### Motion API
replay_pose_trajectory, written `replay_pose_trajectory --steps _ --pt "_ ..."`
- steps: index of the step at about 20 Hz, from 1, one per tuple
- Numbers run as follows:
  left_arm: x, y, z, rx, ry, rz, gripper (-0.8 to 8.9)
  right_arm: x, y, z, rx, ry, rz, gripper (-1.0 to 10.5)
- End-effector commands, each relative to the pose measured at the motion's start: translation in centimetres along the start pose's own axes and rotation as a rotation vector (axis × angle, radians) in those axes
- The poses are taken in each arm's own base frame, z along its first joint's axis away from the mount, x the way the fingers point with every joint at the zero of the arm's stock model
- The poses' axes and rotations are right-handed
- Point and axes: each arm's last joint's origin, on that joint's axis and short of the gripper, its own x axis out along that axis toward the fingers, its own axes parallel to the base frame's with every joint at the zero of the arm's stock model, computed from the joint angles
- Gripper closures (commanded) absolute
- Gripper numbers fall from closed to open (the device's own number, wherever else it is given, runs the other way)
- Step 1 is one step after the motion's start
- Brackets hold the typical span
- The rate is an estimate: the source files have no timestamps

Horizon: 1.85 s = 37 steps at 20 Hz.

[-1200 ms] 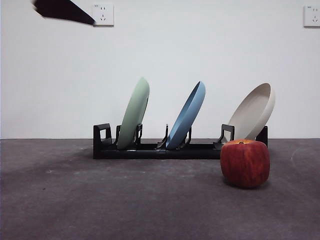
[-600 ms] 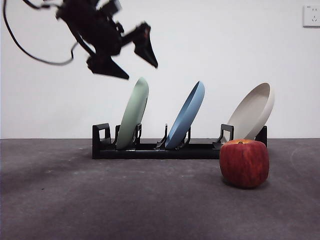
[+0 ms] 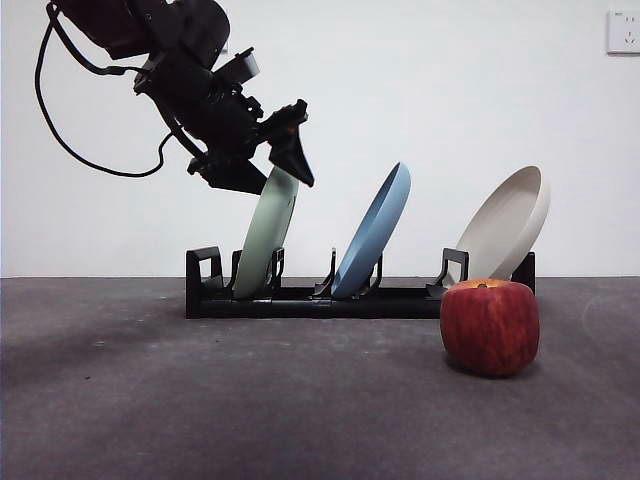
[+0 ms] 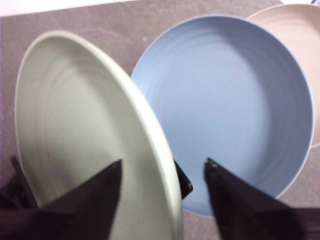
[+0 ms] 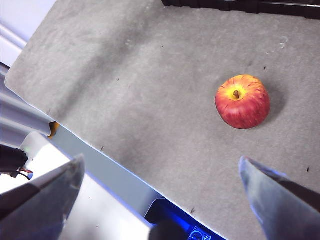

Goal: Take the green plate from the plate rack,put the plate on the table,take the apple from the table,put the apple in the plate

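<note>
Matte sage, the green plate (image 3: 266,240) leans in the left slot of the black pegged plate rack (image 3: 330,296); the left gripper (image 3: 268,172), jaws wide, straddles its top rim at upper left. Right of centre, the blocky red apple (image 3: 490,327) sits on the rough grey table (image 3: 200,400). The right gripper (image 5: 160,175) is spread wide above the table's near side.

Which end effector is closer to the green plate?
Left. The left end effector straddles the green plate rim, open; the right end effector hangs over the table's near edge.

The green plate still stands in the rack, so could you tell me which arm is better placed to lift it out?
Left. The left gripper is open, its jaws straddling the green plate rim. The right gripper hangs over the table, away from the apple.
</note>
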Motion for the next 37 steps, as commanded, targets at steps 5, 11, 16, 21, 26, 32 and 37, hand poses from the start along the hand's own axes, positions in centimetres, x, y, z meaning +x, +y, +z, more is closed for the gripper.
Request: replay_pose_trajectory --steps 5,11,16,21,26,32,37 --pt "0.3 -0.2 -0.3 -0.012 0.022 -0.072 6.98 0.0 0.1 0.1 0.000 -0.003 0.003 1.9" --pt "0.2 -0.2 -0.2 -0.012 0.021 -0.075 8.22 0.0 0.1 0.1 0.000 -0.003 0.003 1.9" --pt "-1.2 -0.4 0.8 -0.024 -0.012 -0.069 8.22 0.0 0.1 0.1 -0.002 -0.004 0.003 1.9" --pt "-3.9 -0.8 2.7 -0.008 -0.081 -0.062 8.22 0.0 0.1 0.1 -0.003 -0.006 0.003 1.9" --pt "-7.8 -2.3 4.8 0.024 -0.156 -0.071 8.22 0.0 0.1 0.1 -0.003 -0.006 0.003 1.9" --pt "-15.5 -7.4 5.1 0.228 -0.071 -0.023 8.22 0.0 0.1 0.1 -0.004 -0.006 0.005 1.9" --pt "-20.1 -13.1 2.9 0.455 0.086 0.120 8.21 0.0 0.1 0.1 -0.005 -0.006 0.005 1.9"
